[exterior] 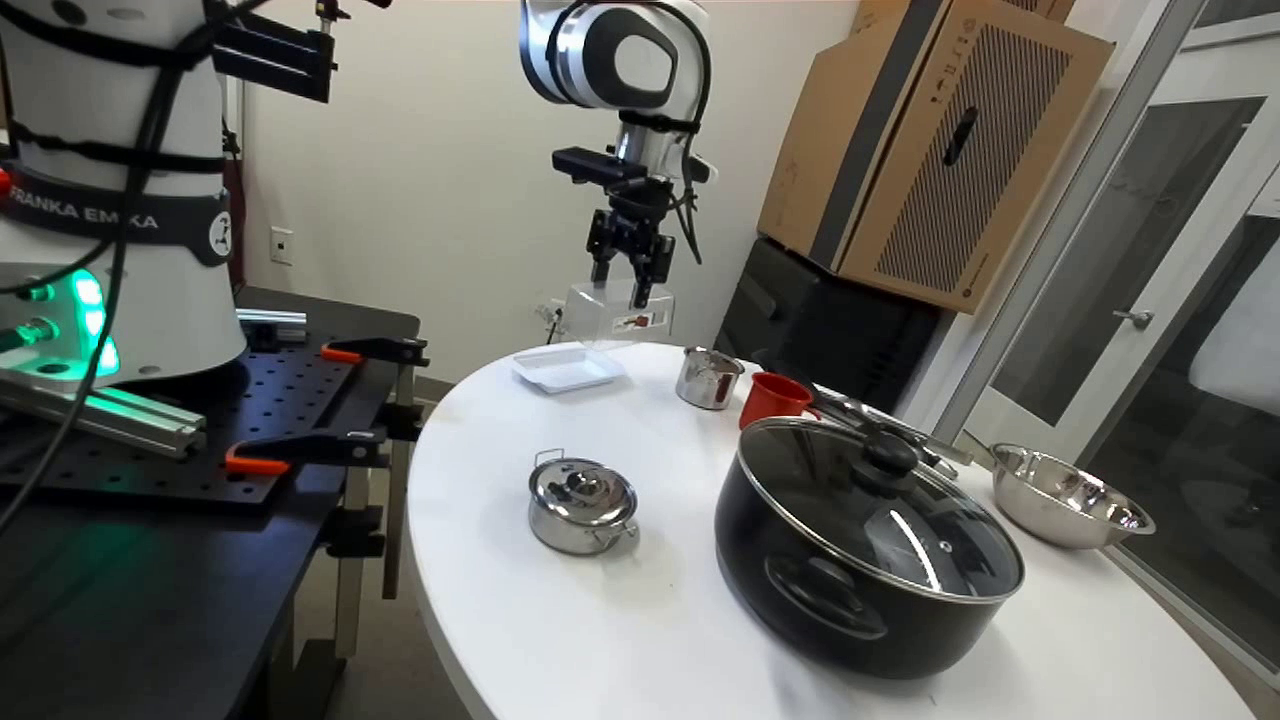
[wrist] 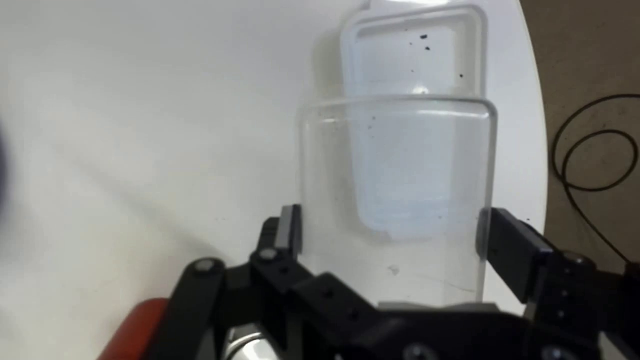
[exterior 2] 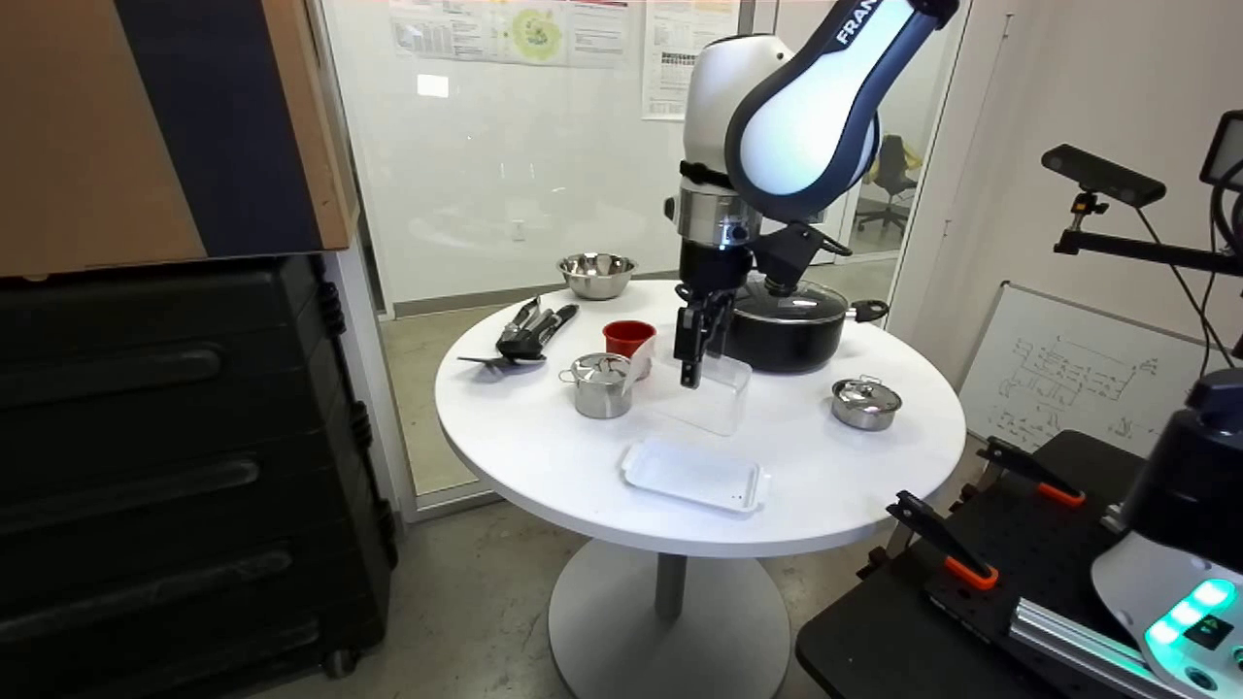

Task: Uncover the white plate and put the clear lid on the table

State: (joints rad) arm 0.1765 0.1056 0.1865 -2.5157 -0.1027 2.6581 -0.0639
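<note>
The white plate lies uncovered on the round white table, near its edge; it also shows in an exterior view and the wrist view. My gripper is shut on the clear lid, its fingers spread wide against opposite sides. The lid is held above the table, off the plate and toward the steel cup. In the wrist view the lid sits between the fingertips, and the plate's near part shows through it. In an exterior view the lid hangs below the fingers.
A lidded steel cup and a red mug stand close to the held lid. A small steel tin, a black pot with a glass lid, a steel bowl and utensils are also on the table.
</note>
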